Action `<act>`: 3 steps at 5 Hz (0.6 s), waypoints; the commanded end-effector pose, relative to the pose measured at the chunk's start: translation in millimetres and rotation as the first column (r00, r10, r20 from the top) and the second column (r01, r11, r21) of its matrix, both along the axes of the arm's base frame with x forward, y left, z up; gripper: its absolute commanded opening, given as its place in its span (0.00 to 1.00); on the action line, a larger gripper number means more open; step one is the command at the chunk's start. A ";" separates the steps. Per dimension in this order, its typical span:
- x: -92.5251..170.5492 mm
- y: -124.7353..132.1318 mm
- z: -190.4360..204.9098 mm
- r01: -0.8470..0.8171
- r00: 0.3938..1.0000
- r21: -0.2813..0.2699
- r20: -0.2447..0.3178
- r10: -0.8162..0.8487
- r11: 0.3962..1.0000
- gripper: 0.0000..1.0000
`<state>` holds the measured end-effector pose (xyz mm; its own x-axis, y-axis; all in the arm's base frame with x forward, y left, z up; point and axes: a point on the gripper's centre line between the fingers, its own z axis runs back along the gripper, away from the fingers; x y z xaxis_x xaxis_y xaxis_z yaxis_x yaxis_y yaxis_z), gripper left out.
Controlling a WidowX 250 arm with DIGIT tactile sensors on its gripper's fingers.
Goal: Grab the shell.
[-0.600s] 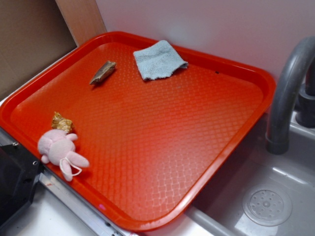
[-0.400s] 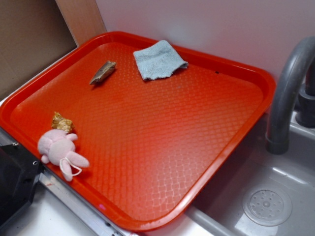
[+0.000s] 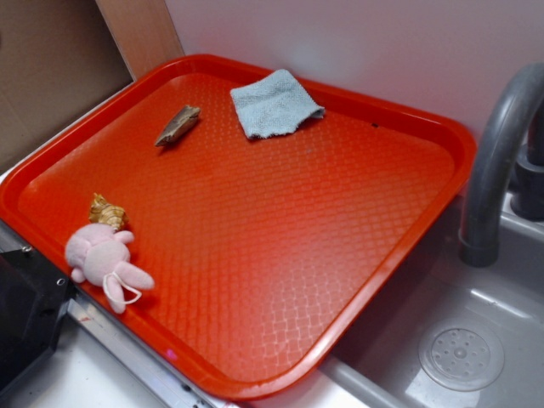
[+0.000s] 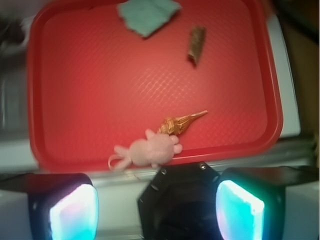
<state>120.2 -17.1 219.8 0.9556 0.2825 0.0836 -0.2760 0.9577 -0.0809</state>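
Seen from our wrist camera, our hand [image 4: 157,207] hangs high above the near edge of the red tray [image 4: 50,100], its two lit pads [image 4: 75,207] spread wide apart with nothing between them. In the exterior view the hand itself does not appear; only a dark block sits at the lower left corner, and we cannot say what it belongs to.

The shell [image 4: 181,122], a golden-tan ridged spiral that tapers to a thin point, lies on the tray close to its near rim. Its broad end touches the head of the pink plush bunny [image 4: 147,151], which sprawls against that rim. The exterior view shows the same pair: shell [image 3: 107,211] just behind the bunny [image 3: 104,259], at the tray's near-left corner.

We judge the reach has hardly begun. To do it well, we should bring the hand down over the shell's middle or tapered half, away from the bunny, and turn the pads to close across the narrow width, not along its length. Coming in too near the broad end risks catching plush along with shell, or nudging both into the rim. The ridges should give the pads some purchase, though the slim tip may slip.

Farther off, well apart from the shell, a dark-brown wedge-shaped piece [image 4: 196,44] lies on the tray, and beyond it a pale blue cloth [image 4: 147,15] rests at the far edge.
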 end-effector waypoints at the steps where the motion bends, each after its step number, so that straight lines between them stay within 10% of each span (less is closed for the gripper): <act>1: 25.4 17.5 -29.0 -0.475 0.879 0.014 -0.047 0.475 0.880 1.00; 3: 40.6 19.7 -89.9 -0.540 0.838 0.086 -0.039 0.545 0.837 1.00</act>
